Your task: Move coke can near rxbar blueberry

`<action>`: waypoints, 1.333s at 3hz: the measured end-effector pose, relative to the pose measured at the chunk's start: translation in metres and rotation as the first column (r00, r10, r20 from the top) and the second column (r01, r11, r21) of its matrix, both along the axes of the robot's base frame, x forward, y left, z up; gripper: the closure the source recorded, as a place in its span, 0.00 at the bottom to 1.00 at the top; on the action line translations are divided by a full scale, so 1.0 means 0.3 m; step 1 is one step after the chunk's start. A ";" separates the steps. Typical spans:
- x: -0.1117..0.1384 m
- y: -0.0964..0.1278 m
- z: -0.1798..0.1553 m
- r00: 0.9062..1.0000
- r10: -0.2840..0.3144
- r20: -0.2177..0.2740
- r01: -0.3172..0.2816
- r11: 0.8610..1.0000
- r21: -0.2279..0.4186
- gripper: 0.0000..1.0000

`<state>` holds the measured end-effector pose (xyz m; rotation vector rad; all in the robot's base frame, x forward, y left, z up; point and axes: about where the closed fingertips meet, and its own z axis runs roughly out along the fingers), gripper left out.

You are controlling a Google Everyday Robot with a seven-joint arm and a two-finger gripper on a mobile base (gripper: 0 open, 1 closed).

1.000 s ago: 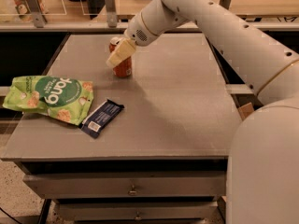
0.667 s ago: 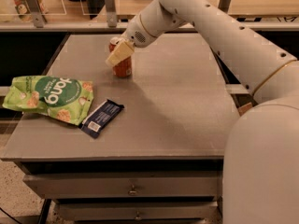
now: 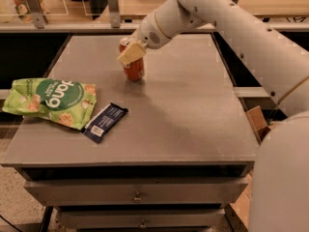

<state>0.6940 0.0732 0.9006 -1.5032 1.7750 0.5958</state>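
Note:
The red coke can [image 3: 133, 69] stands upright on the grey table [image 3: 193, 110], left of the middle and toward the back. My gripper [image 3: 131, 51] comes in from the upper right and is closing around the can's top, with one cream finger [image 3: 131, 53] across the front of it. The can's base looks to be at or just above the tabletop. The rxbar blueberry [image 3: 105, 122], a dark navy wrapper with a white label patch, lies flat near the front left, about a can's height in front of and to the left of the can.
A green snack bag [image 3: 50, 100] lies at the table's left edge, touching the bar's left end. My white arm [image 3: 227, 23] spans the back right of the table. Drawers [image 3: 137, 196] sit under the front edge. A cardboard box [image 3: 256, 122] stands to the right.
The gripper and the coke can have shifted a little to the right together. The bar and the green bag have not moved.

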 end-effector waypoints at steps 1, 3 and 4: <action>-0.098 -0.074 0.037 0.999 0.036 0.018 -0.037 0.999 0.023 0.98; -0.305 -0.159 0.054 0.992 0.107 0.069 -0.109 0.994 0.021 0.96; -0.364 -0.148 0.053 0.985 0.149 0.084 -0.152 0.988 0.030 0.81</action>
